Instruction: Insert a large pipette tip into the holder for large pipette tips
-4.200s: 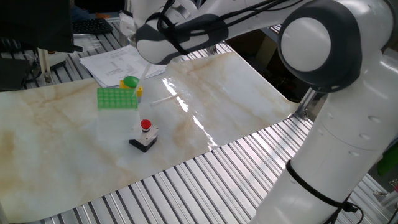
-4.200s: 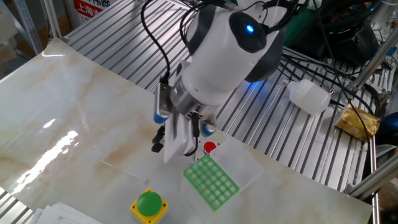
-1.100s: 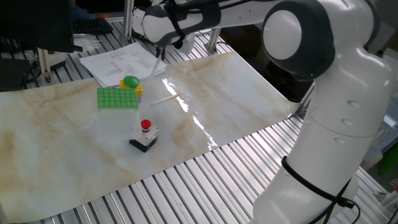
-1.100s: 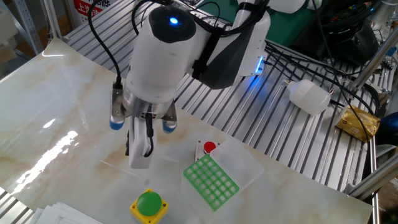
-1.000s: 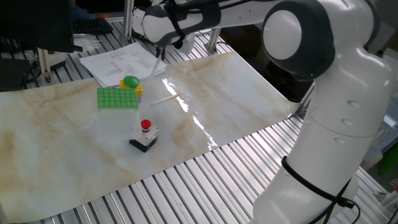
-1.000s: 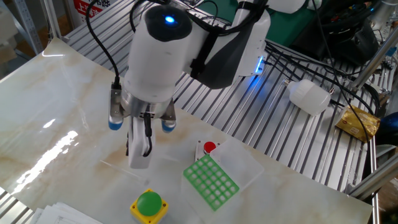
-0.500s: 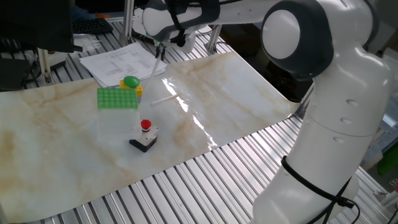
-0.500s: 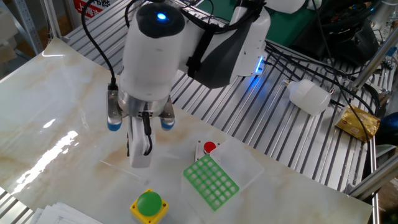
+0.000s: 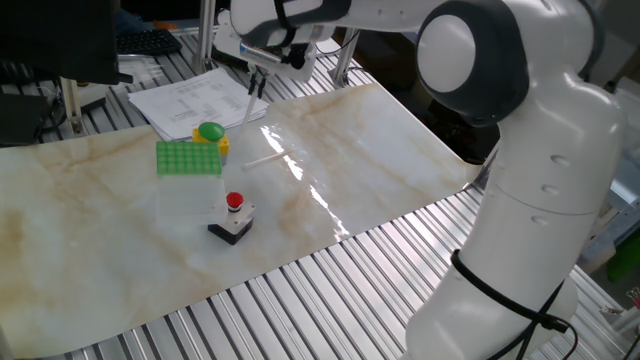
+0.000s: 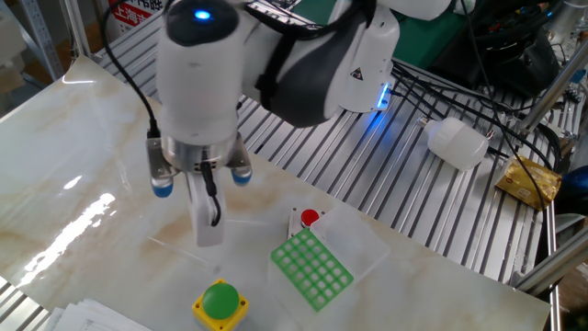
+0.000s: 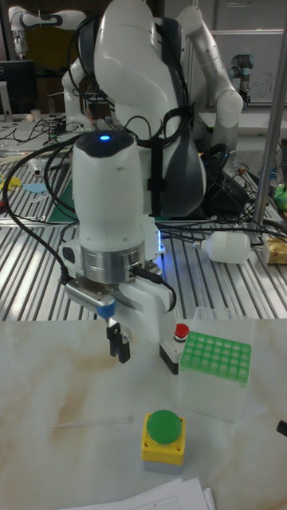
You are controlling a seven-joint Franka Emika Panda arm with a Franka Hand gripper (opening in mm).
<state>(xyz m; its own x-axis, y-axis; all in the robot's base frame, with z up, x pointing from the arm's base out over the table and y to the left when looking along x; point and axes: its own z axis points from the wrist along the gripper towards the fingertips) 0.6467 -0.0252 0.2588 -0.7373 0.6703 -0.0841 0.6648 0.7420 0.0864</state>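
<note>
gripper [image 11: 119, 348] hangs above large pipette tip [image 11: 92, 421] (fingers closed on another pipette tip)

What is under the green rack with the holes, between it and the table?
The green rack sits on top of a clear plastic box, which stands on the marble table. Nothing shows through the walls, but glare leaves the inside uncertain; the rack's underside is hidden.

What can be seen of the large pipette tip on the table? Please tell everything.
The large pipette tip is a long, very thin, translucent-white piece, plastic by its look. It lies flat on the marble-patterned table, apart from the green rack and the round green-and-yellow button. Nothing touches it. The pincer hangs above it without holding it. Finer detail is too small to tell.
</note>
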